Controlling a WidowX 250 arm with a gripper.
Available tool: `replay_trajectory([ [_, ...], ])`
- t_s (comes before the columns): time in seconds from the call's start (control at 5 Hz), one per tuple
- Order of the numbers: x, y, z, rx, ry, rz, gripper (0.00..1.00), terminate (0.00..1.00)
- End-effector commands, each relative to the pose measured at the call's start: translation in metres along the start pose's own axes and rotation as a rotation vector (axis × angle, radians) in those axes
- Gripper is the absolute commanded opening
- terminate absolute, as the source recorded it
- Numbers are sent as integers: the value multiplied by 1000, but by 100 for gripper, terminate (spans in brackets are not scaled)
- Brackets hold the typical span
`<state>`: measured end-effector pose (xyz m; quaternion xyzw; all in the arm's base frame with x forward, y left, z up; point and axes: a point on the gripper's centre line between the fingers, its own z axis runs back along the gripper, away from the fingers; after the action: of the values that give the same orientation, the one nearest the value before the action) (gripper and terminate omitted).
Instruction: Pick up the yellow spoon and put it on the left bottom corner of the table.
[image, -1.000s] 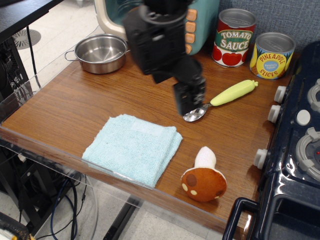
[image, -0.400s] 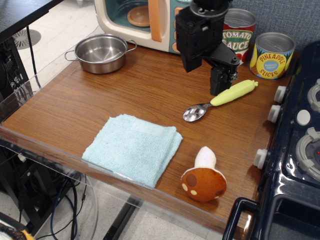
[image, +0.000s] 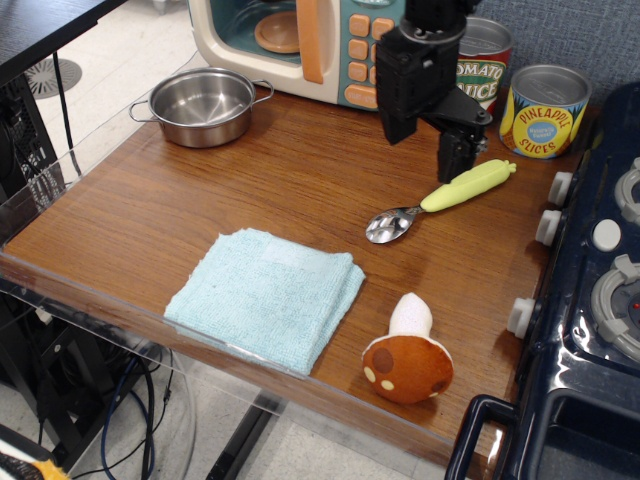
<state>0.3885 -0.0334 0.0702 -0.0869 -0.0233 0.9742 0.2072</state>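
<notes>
Yellow spoon (image: 445, 200) near cans (image: 545, 112), stove (image: 600, 290); pincer (image: 459, 162) above handle.

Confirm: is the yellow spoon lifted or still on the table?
On the table: yellow spoon lies flat; gripper is above its handle.

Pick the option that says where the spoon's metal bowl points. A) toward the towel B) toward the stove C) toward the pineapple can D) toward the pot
A: the spoon lies on the table with its yellow handle up near the pincer and cans, and its silver bowl at the lower-left end, facing the towel.
</notes>
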Motion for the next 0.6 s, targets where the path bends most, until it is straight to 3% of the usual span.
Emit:
replay_trajectory([
  [0.0,-20,-4,-17,0,-1,-2,100,0],
  [0.4,-36,1,-44,21,-32,-48,100,0],
])
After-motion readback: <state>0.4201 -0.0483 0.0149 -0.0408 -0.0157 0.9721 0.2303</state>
